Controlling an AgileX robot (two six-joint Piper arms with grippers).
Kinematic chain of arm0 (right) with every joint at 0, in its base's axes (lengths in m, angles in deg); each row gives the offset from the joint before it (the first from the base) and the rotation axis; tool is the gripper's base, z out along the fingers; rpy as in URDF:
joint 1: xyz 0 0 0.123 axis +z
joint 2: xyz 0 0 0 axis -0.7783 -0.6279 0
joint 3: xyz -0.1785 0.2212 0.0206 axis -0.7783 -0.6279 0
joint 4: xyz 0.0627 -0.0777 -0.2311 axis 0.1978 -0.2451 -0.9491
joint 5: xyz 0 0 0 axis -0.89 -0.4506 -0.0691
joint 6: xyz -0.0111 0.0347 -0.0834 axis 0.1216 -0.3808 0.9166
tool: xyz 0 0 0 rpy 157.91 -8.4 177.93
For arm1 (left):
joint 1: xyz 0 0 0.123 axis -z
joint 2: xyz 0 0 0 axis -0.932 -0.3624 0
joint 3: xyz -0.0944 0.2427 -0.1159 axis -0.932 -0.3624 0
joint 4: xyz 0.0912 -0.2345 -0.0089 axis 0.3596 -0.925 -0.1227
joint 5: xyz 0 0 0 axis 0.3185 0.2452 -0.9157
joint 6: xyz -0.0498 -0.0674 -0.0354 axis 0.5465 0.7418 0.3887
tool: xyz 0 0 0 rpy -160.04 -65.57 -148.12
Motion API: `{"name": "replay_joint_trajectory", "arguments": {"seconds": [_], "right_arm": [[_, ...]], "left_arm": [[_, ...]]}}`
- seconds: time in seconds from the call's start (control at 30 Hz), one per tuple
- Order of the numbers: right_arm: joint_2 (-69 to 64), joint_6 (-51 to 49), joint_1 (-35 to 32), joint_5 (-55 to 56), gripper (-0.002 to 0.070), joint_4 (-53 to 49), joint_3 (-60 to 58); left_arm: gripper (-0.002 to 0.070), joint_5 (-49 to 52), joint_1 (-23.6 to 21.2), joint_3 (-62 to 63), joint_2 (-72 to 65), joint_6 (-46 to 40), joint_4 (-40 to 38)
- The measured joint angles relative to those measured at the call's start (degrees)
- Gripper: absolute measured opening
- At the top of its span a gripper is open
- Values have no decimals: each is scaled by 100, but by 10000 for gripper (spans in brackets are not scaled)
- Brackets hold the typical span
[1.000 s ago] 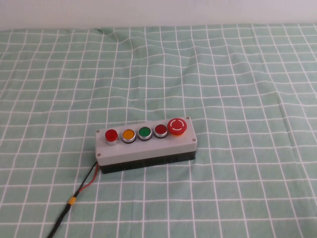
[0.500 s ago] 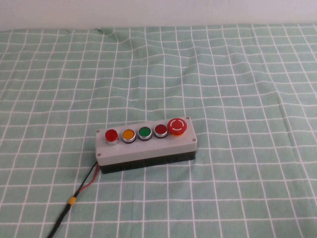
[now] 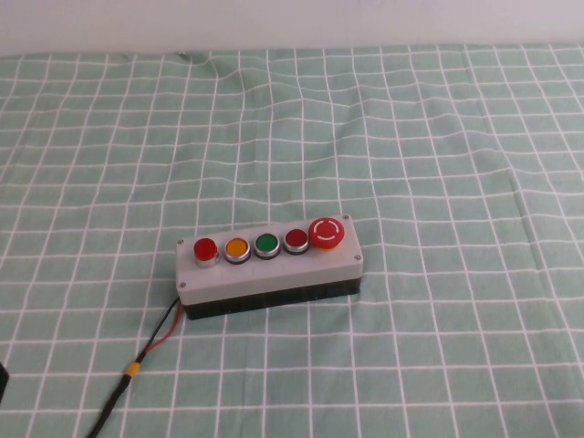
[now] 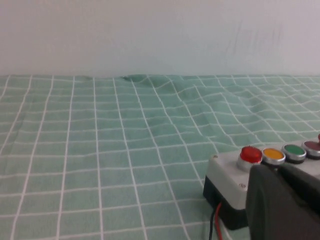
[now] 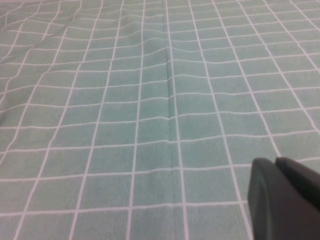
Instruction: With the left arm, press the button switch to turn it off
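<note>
The button switch (image 3: 205, 248) is a small bright-red button on a whitish collar at the left end of the grey five-button box (image 3: 274, 274). It also shows in the left wrist view (image 4: 250, 154), on the box (image 4: 225, 176). My left gripper (image 4: 277, 171) is shut and empty. It hangs low, near the box's left end and short of the switch, touching nothing. In the high view only a dark sliver of the left arm (image 3: 2, 381) shows at the left edge. My right gripper (image 5: 276, 164) is shut and empty over bare cloth.
The box also holds an orange button (image 3: 236, 247), a green button (image 3: 266, 245), a darker red button (image 3: 296, 240) and a large red mushroom button (image 3: 327, 232). A thin red-and-black wire (image 3: 153, 344) runs from the box's left end toward the front edge. Green checked cloth (image 3: 411, 137) covers the table.
A dark sliver of the left arm has come into the high view at the lower left edge. The box and buttons have not moved.
</note>
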Motion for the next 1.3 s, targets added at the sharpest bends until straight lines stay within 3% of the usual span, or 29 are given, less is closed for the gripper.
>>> {"name": "replay_joint_trajectory", "arguments": {"seconds": [0.3, 0.47, 1.3], "right_arm": [[0, 0, 0, 0, -17, 0, 0], [0, 0, 0, 0, -17, 0, 0], [0, 0, 0, 0, -17, 0, 0]], "left_arm": [[-2, -33, -288, -978, 25, 0, -122], [-2, 344, -297, -978, 25, 0, -122], [-2, 346, -297, -978, 25, 0, -122]]}}
